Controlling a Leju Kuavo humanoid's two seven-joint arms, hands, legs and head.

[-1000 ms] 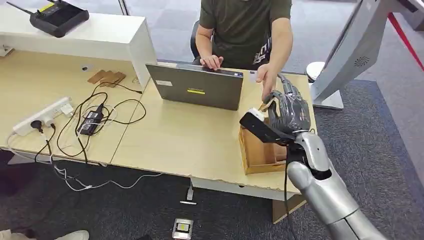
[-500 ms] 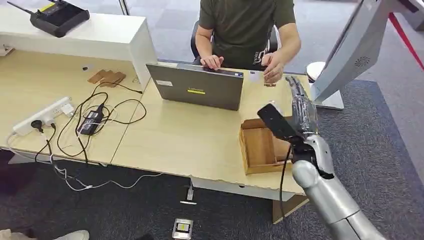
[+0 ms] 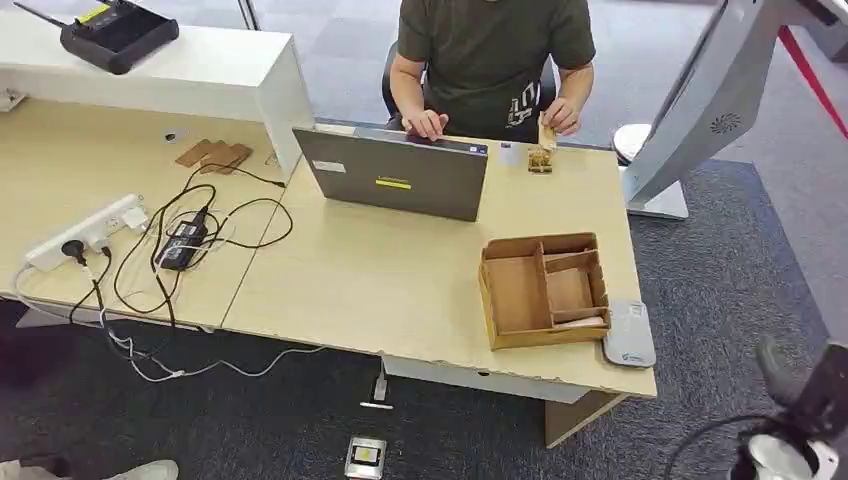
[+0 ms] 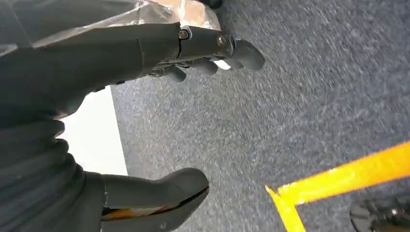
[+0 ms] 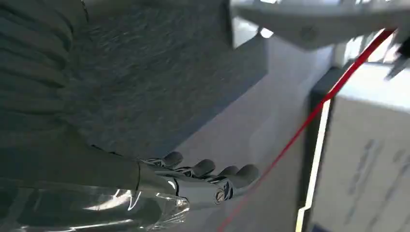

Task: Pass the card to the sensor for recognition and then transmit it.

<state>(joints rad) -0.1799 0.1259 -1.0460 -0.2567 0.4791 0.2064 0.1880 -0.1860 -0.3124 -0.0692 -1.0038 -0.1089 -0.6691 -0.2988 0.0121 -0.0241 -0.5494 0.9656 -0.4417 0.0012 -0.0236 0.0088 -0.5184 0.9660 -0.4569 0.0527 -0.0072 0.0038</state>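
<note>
Change: the right hand [image 5: 193, 186] has left the desk [image 3: 400, 280] and now hangs off its right end; the person's hand [image 3: 562, 115] holds the card [image 3: 546, 133] at the far edge.
Right fingers [image 5: 203, 169]: released, nothing held.
Left hand [image 4: 145, 63]: fingers apart, over carpet.
Sensor [image 3: 628, 335]: bare, beside the tray [image 3: 543, 290].
Meaning: handover looks done.

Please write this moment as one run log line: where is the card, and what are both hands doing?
card: in person's hand | right hand: empty, fingers apart | left hand: empty, above carpet
</note>
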